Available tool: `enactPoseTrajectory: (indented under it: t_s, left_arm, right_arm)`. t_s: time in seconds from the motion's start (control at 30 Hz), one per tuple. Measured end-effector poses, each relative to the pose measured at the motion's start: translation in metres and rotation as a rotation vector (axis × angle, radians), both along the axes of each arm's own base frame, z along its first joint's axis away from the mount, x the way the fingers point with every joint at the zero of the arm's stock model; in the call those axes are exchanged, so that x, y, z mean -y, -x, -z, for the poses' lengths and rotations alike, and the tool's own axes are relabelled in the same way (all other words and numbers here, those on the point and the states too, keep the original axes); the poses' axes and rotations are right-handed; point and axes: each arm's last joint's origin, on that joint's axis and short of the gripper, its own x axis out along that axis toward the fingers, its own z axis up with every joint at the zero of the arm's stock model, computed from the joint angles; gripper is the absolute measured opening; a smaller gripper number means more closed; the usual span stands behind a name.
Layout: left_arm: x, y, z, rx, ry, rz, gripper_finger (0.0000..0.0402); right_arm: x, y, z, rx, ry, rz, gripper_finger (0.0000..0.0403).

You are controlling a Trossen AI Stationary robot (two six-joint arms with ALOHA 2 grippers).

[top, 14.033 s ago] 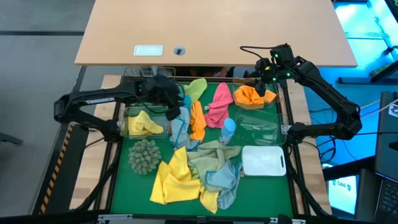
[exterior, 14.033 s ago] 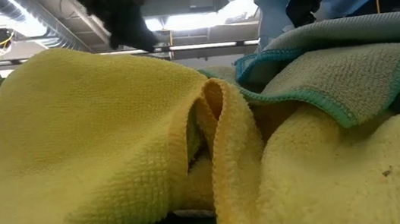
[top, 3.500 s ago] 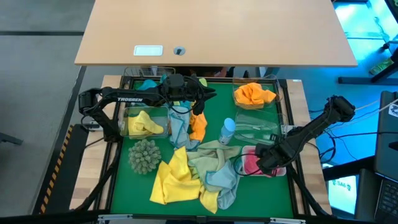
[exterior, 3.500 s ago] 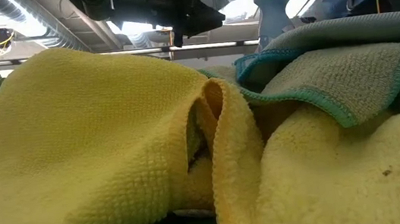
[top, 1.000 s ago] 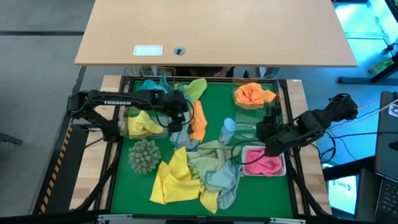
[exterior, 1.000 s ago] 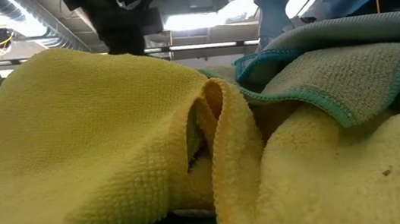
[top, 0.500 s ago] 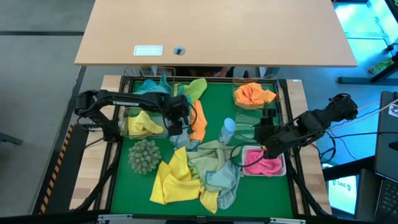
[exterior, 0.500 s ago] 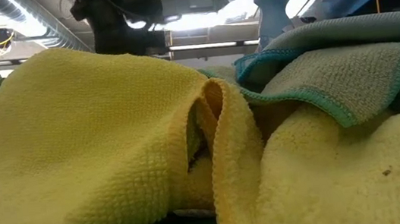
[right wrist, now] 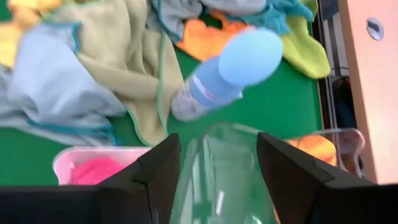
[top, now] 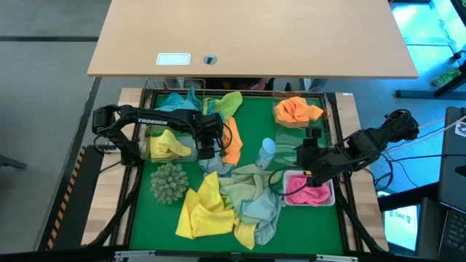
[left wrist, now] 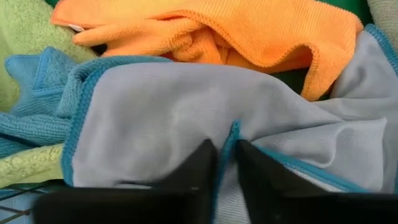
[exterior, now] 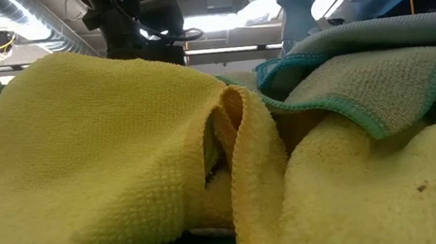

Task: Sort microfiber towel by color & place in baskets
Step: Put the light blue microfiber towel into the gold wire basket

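Since a moment ago the left gripper [left wrist: 225, 163] has come down and pinches a fold of the light blue fuzzy towel [left wrist: 186, 118] beside the orange cloth [left wrist: 249, 31]; the right gripper [right wrist: 214, 171] stays spread above the clear plastic basket [right wrist: 230, 162].

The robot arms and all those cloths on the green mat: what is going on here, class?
The robot is sorting coloured towels into bins. The left gripper is down on a light blue towel beside an orange towel, its fingers pinching a fold. The right gripper hangs open over an empty clear bin, next to the white bin holding a pink towel. Yellow and orange cloths already sit in clear bins; a mixed pile waits.
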Motion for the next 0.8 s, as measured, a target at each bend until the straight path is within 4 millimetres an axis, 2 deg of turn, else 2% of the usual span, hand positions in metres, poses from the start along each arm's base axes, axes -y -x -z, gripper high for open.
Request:
enactPoseTrajectory:
  t_s: [0.1, 0.2, 0.33, 0.53, 0.8]
  left_arm:
    - [0.000, 0.001, -0.001, 0.004, -0.001, -0.001, 0.0010]
    - [0.001, 0.003, -0.007, 0.023, -0.005, 0.000, 0.0008]
    - [0.002, 0.007, -0.025, 0.062, -0.012, 0.000, 0.0004]
    - [0.002, 0.009, -0.073, 0.194, -0.043, 0.000, 0.0002]
    - [0.001, 0.015, -0.154, 0.373, -0.138, -0.029, 0.0001]
  right_arm:
    - [-0.002, -0.004, -0.001, 0.040, -0.023, 0.000, 0.0211]
    - [-0.003, -0.006, -0.003, 0.065, -0.039, -0.001, 0.0211]
    - [-0.005, -0.007, -0.003, 0.072, -0.077, -0.016, 0.0211]
    - [-0.010, -0.013, -0.002, 0.078, -0.121, -0.035, 0.0211]
    - [-0.015, -0.022, 0.004, 0.055, -0.122, -0.041, 0.0211]
